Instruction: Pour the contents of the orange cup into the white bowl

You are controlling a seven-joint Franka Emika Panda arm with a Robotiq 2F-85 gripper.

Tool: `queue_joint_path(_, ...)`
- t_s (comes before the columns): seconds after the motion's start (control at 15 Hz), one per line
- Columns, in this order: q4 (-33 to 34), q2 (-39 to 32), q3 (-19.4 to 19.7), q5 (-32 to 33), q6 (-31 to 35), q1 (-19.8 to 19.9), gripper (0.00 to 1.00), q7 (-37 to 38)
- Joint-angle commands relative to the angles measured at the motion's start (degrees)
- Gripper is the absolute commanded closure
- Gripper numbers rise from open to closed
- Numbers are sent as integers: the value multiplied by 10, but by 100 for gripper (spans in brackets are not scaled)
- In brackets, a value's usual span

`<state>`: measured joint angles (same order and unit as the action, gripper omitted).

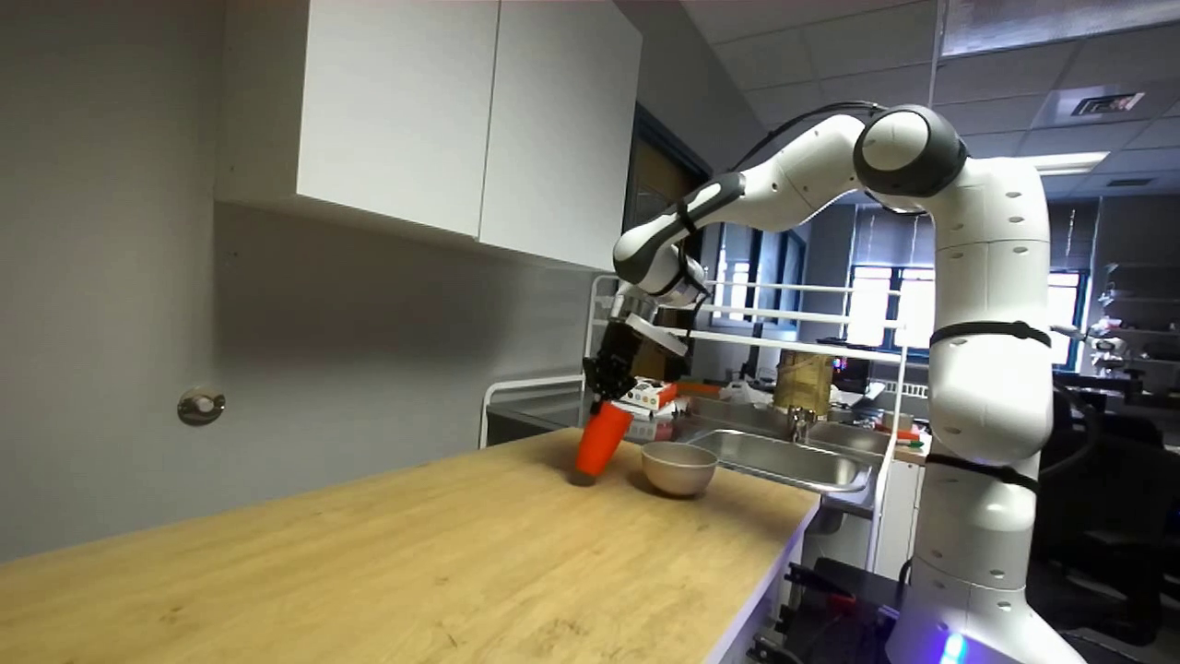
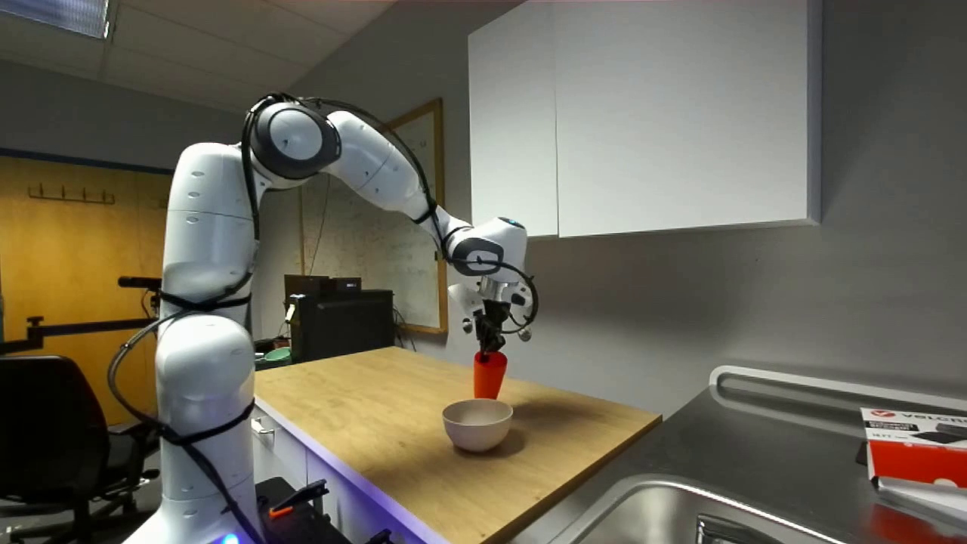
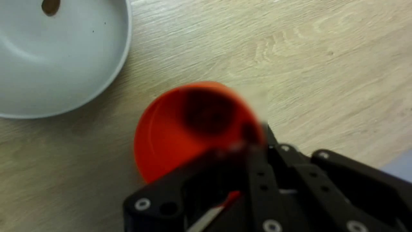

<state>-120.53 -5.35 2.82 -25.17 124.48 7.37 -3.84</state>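
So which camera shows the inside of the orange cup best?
The wrist view: it looks down into the orange cup, though its deepest part is dark and blurred. Both exterior views show mainly its outer side, with the gripper at its rim.

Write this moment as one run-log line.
hand: gripping tapered orange plastic cup by rim; cup: tilted, mouth up, beside round white bowl; bowl: on wooden counter, brown piece inside; pour: unclear
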Motion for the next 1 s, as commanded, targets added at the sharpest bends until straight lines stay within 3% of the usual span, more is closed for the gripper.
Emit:
queue_joint_path(0.0,-56,37,22,-90,16,22,98,-69)
queue_joint_path(0.93,-256,180,103,-412,60,52,98,-260)
